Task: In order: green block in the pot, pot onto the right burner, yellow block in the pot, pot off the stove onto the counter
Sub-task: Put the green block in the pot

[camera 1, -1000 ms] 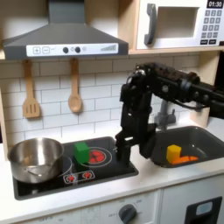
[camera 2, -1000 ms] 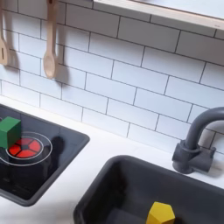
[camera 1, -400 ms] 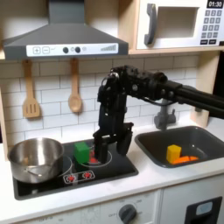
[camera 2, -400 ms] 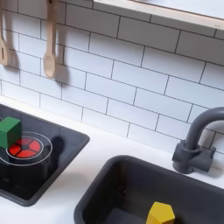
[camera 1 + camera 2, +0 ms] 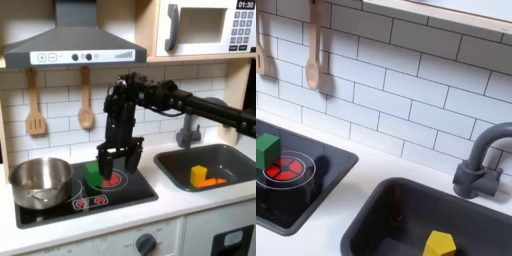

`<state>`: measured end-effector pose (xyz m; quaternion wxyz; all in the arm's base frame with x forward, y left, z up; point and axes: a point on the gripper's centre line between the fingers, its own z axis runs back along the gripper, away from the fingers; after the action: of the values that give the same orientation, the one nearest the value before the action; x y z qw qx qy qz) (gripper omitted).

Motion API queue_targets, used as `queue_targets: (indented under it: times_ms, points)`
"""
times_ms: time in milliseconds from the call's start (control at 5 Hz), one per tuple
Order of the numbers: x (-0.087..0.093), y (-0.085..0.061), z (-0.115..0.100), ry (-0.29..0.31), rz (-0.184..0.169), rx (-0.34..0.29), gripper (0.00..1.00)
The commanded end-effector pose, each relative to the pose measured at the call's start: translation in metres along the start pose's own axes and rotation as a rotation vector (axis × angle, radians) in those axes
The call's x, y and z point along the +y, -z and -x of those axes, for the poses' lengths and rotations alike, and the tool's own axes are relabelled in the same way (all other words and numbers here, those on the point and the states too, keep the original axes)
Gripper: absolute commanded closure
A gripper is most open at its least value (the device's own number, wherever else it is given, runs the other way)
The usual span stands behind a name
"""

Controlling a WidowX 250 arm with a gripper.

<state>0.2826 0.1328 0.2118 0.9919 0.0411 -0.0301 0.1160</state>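
Step in hand, as I'm reading it: picking the green block (image 5: 93,173) for the drop into the pot (image 5: 41,181).

- In the first exterior view the gripper (image 5: 117,160) is hanging at frame centre, just up and right of the block, fingers spread and holding nothing. One finger (image 5: 104,160) is sitting above the block's right edge; the other is landing over the burner ring. So it's looking offset, not centred.
- The block is resting on the stove (image 5: 140,185) at the left edge of the red ring burner (image 5: 287,168), between pot and ring. In the second exterior view it's at the far left edge of frame, upright and partly cropped.
- The pot is sitting lower left in the first exterior view, on the other burner, and looks empty.
- The yellow block (image 5: 439,243) is lying in the sink (image 5: 386,215), bottom centre-right of the second exterior view; in the first exterior view an orange piece (image 5: 216,182) is just beside it. Not relevant yet.

Doing it well, my judgement:
- Nudging toward the first exterior view's left so the jaws are straddling the block before descending.
- Going down square to the flat faces, closing only once both fingers are alongside.
- The block is small and smooth, so an off-centre pinch is risking it squirting toward the pot.
- Lifting clear of the pot rim, releasing low over the middle.
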Motion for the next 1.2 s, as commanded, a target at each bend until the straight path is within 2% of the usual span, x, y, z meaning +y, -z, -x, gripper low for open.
queue_targets:
  times_ms: [0, 400, 1000]
  points:
    - [0.008, 0.003, -0.027, 0.022, -0.002, -0.006, 0.00]
    - [0.006, 0.006, -0.040, 0.044, -0.004, -0.015, 0.00]
    - [0.007, 0.014, -0.054, 0.043, 0.000, -0.017, 0.00]
